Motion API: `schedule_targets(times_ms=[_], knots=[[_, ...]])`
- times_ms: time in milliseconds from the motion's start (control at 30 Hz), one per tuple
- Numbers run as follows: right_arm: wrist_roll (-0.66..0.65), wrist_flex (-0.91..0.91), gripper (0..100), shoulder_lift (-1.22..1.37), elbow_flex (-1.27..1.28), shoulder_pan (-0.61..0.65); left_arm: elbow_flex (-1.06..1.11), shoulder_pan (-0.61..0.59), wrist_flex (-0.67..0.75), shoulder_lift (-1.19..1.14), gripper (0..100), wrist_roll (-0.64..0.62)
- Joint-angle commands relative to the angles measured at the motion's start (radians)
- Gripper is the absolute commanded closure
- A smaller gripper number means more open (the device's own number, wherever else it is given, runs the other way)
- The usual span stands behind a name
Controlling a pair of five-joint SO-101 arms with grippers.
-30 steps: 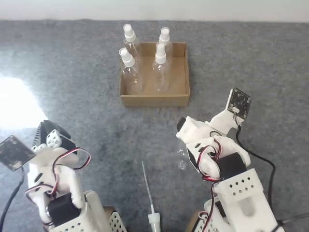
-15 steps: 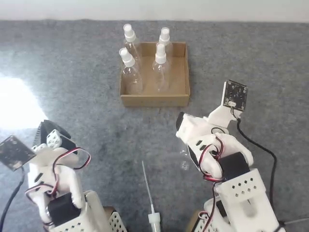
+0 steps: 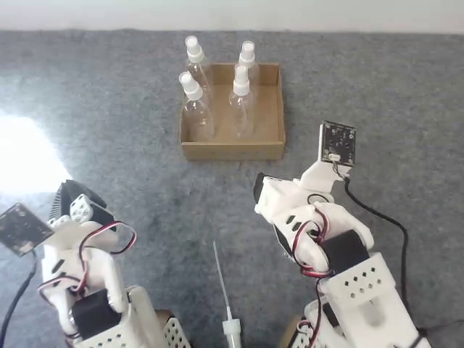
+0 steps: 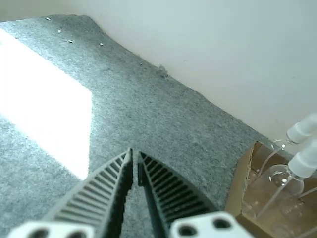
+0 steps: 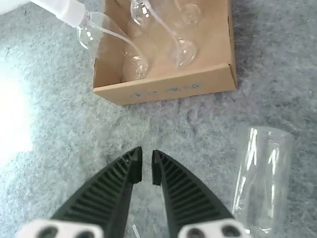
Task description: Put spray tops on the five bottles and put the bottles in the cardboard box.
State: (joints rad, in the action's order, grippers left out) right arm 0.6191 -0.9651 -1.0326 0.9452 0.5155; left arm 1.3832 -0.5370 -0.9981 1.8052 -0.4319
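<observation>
Uncapped bottle (image 5: 261,178): clear, thin-walled, likely light and slick; best gripped gently mid-body. Right gripper (image 5: 146,158) beside it, jaws nearly together, empty. Left gripper (image 4: 135,156) likewise closed.

A grey, speckled mat (image 3: 101,94) is covering the table (image 3: 406,101). A plain white wall (image 3: 326,13) is running along the table's far edge. A bright patch of light (image 3: 20,154) is falling on the mat at the left edge.

Matt cardboard box (image 3: 232,150), glossy clear plastic bottles (image 3: 197,112), rough grey table cover (image 3: 109,109), ribbed matt black right tool (image 5: 146,166).
</observation>
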Motion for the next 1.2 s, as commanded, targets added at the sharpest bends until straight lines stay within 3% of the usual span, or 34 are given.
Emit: schedule_targets(times_ms=[0, 400, 800, 1167], knots=[[-0.014, 0.013, 99.2, 0.128, -0.138, 0.005, -0.007, 0.003, 0.028, 0.018, 99, 0.005], [-0.075, 0.022, 99.2, 0.549, -0.307, -0.008, -0.005, 0.003, 0.028, 0.018, 99, 0.005], [-0.147, 0.211, 99.2, 0.846, -0.307, -0.188, -0.005, 0.003, 0.028, 0.018, 99, 0.005], [-0.261, 0.216, 99.2, 0.898, -0.305, -0.337, -0.001, 0.003, 0.044, 0.018, 99, 0.005]])
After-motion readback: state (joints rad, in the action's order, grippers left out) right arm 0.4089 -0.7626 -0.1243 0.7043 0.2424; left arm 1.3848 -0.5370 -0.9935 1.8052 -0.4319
